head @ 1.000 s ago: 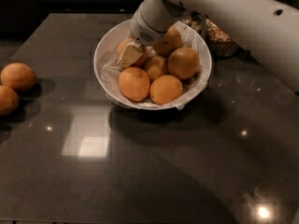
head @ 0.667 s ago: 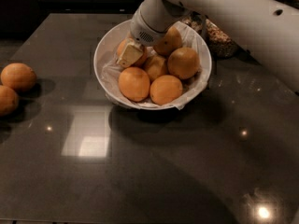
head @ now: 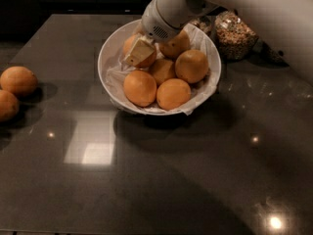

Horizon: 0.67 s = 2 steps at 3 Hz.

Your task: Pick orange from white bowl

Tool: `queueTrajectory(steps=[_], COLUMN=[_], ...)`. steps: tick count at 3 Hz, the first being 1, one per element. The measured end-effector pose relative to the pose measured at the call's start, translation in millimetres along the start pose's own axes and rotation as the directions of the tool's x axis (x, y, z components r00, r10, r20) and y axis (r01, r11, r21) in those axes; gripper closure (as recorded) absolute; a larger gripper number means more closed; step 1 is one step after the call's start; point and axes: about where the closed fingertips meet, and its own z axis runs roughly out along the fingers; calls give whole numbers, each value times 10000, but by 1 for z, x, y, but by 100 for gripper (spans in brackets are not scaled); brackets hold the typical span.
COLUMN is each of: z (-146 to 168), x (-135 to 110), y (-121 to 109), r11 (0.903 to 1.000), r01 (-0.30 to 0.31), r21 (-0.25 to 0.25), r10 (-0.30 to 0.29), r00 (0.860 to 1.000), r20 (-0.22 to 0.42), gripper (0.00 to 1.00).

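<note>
Two loose oranges [head: 18, 81] lie at the 9 o'clock edge of the dark table [head: 146, 190]. Past centre, toward 12 o'clock, we see the white bowl [head: 106, 58], paper-lined, with six piled oranges [head: 140, 87] showing. At the bowl's 10 o'clock the gripper [head: 139, 53] is clamped on one orange. Farther off, at 2 o'clock, stands a jar of grain [head: 234, 28].

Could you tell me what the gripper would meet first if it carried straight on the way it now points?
The round orange at the back left of the large white paper-lined bowl; the gripper, angled down-left inside the bowl, is already clamped on it.
</note>
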Motion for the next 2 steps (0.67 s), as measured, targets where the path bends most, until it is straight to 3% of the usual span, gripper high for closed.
queueTrajectory(steps=[1, 2], z=[-39, -71], x=[-24, -41], y=[-3, -9], r11=[9998, 9991], r01=[64, 216], r21=[206, 373], r10=[-88, -284], r00=[9927, 9808], r20=[1205, 1928], gripper=[100, 100])
